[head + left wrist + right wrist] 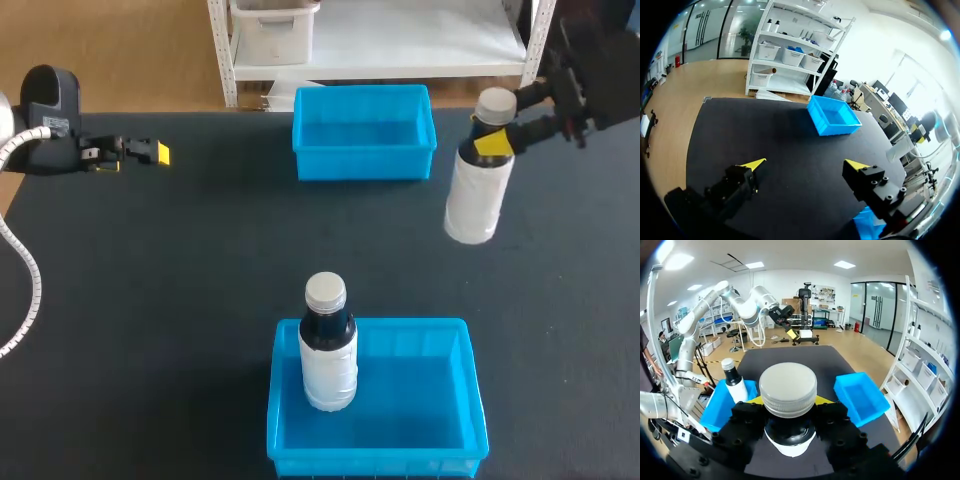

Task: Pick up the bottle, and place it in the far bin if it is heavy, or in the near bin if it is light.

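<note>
Dark table [200,280], right tool [498,130] gripping bottle [478,200]

Our right gripper [493,137] clamps the bottle [478,200] by its neck, just right of the far bin [365,165]; our left gripper [152,152] hangs spread, well left of it.

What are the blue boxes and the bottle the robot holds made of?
The far bin and near bin look like hard, shiny plastic: even blue, moulded rims. The bottle in the right gripper looks dark, plastic or glass, unclear, with a matte white wrap and a ribbed, probably plastic cap.
</note>
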{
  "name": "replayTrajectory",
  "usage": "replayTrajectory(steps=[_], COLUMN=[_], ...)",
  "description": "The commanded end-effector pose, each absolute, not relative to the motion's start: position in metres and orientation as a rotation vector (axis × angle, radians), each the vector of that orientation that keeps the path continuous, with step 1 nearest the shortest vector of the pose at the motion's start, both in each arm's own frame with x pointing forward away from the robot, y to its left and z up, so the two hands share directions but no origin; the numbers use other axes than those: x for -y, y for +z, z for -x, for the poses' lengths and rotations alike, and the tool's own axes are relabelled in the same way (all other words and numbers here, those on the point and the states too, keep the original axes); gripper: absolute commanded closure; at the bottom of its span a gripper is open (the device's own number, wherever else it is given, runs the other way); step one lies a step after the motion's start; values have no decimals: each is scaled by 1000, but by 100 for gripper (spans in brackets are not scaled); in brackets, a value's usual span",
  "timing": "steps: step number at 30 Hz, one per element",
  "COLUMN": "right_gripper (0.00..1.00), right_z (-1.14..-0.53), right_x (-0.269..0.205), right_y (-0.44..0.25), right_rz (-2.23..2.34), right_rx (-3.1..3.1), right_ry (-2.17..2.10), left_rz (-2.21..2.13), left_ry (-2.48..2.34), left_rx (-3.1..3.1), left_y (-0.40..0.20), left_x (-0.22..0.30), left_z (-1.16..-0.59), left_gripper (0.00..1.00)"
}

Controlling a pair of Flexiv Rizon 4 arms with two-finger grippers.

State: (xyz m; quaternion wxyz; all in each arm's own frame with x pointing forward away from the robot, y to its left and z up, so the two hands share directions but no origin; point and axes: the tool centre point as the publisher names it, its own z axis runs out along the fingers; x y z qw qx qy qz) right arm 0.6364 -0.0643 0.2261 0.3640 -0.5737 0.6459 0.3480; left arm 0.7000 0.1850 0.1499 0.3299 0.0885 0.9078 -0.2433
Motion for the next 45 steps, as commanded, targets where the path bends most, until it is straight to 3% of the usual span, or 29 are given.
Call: replayTrajectory(steps=[1, 45], right_gripper=[100, 100], right_z=[-609, -489], right_x=[67, 3], right_y=[235, 226], right_rz=[1424, 1560], right_rx=[-1677, -1598], right_ry=[814, 984], left_rz=[-231, -231], left_ry=[-636, -636], left_rx=[-2374, -2374], left_y=[150, 150], left_x=[-185, -185], left_z=[-700, -700], left_gripper=[0, 0])
